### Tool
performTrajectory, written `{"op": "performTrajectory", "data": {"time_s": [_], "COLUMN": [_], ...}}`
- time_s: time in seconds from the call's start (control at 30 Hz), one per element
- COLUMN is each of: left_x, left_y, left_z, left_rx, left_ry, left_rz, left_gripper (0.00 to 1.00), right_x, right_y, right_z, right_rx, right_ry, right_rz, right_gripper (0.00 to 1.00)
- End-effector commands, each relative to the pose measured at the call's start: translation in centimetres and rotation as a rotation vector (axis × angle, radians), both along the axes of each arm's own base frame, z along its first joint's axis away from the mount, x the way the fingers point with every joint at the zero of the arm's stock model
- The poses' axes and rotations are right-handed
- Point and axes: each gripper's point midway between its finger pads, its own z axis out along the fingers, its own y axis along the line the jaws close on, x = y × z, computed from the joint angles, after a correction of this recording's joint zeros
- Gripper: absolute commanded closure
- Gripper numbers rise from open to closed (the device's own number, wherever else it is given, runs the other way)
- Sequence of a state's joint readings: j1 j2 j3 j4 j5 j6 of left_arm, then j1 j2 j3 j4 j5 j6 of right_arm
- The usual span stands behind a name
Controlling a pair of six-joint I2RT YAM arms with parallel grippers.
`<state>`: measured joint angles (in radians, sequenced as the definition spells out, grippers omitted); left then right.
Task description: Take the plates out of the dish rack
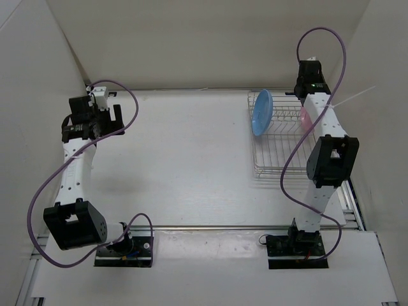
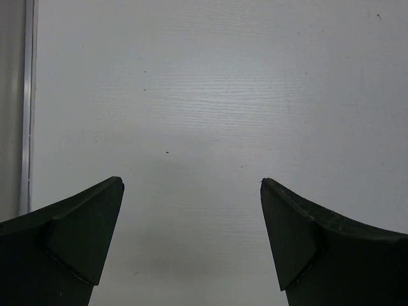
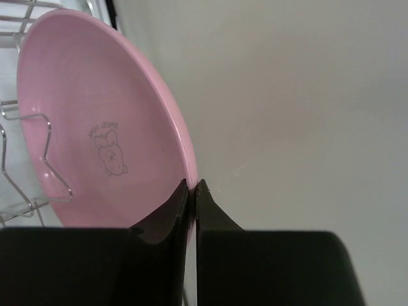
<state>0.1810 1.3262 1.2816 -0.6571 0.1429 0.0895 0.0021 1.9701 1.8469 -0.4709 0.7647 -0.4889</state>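
At dish rack (image 1: 278, 152), right gripper (image 3: 192, 186) clamped on pink plate (image 3: 95, 115) rim; blue plate (image 1: 262, 113) upright in rack; left gripper (image 2: 191, 186) jaws apart, well away from rack.

The top camera looks down from above and behind the 2 arms (image 1: 75, 173) onto the whole tabletop (image 1: 191, 159). The left wrist camera faces bare tabletop close up; the right wrist camera sits tight against the pink plate (image 3: 95, 127) (also glimpsed from above).

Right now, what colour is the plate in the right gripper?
The plate is pink, with a small printed figure; best in the right wrist view.
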Motion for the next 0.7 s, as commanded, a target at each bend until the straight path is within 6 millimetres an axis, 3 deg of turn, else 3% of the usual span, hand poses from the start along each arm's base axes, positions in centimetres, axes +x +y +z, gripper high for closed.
{"op": "performTrajectory", "data": {"time_s": [0.0, 0.23, 0.33, 0.37, 0.47, 0.53, 0.6, 0.67], "left_x": [0.1, 0.1, 0.3, 0.3, 0.6, 0.7, 1.1, 1.4], "left_y": [-0.2, 0.0, 0.3, 0.3, 0.5, 0.5, -0.1, -0.8], "left_z": [-0.3, -0.2, 0.3, 0.3, 0.9, 1.5, 1.6, 1.9], "left_rx": [-0.006, -0.002, 0.013, 0.013, 0.02, 0.022, 0.057, 0.065], "left_ry": [-0.003, 0.007, 0.004, 0.004, -0.002, -0.014, -0.023, -0.037], "left_rz": [-0.015, -0.007, -0.003, -0.003, 0.004, 0.004, -0.02, -0.035], "left_gripper": [0.0, 0.0, 0.0, 0.0, 0.0, 0.0, 0.0, 0.0], "right_x": [0.7, -0.3, -0.8, -1.4, -2.7, -3.8, -4.4, -5.9], "right_y": [0.9, -0.3, 0.7, 0.7, 1.8, 3.5, 4.9, 6.5], "right_z": [6.5, 10.4, 12.9, 14.7, 17.6, 19.4, 18.9, 20.4], "right_rx": [-0.111, -0.223, -0.216, -0.211, -0.192, -0.159, -0.112, -0.019], "right_ry": [-0.14, -0.203, -0.261, -0.31, -0.386, -0.443, -0.464, -0.543], "right_rz": [-0.029, -0.07, -0.055, -0.061, -0.048, -0.005, 0.03, 0.075], "right_gripper": [0.99, 0.99, 0.99, 0.99, 0.99, 0.99, 0.99, 0.99]}}
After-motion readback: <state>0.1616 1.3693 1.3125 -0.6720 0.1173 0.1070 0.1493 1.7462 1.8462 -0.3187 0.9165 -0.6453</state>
